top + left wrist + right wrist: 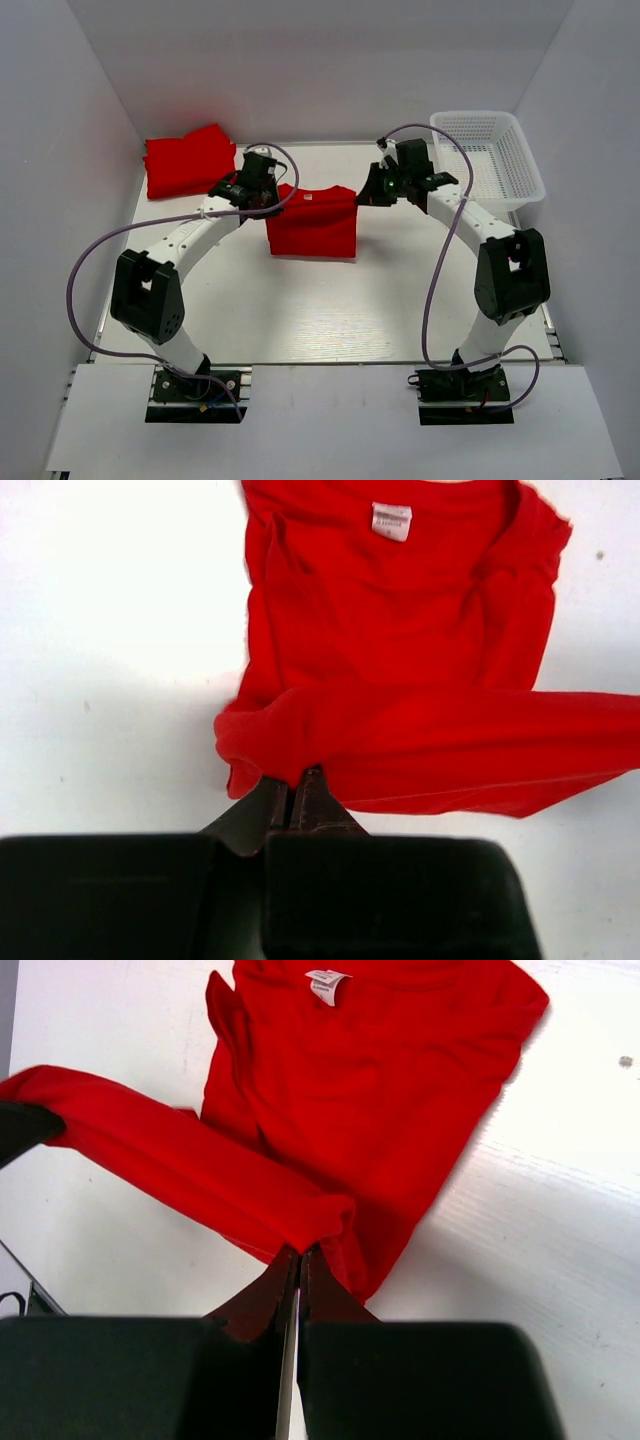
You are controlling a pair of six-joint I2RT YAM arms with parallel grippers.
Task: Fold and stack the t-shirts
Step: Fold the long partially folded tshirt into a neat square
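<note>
The left fingers [297, 785] and right fingers [300, 1258] are each pinched shut on a lifted edge of the red shirt [312, 225] mid-counter [320, 310]. Beyond it, a folded shirt [188, 160] lies far left and a white basket [490, 155] far right.

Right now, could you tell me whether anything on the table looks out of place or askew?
Nothing stands out. The left hand and right hand each pinch the lifted edge of the middle t-shirt, mid-fold; the folded t-shirt pile sits far left, the basket upright far right.
</note>
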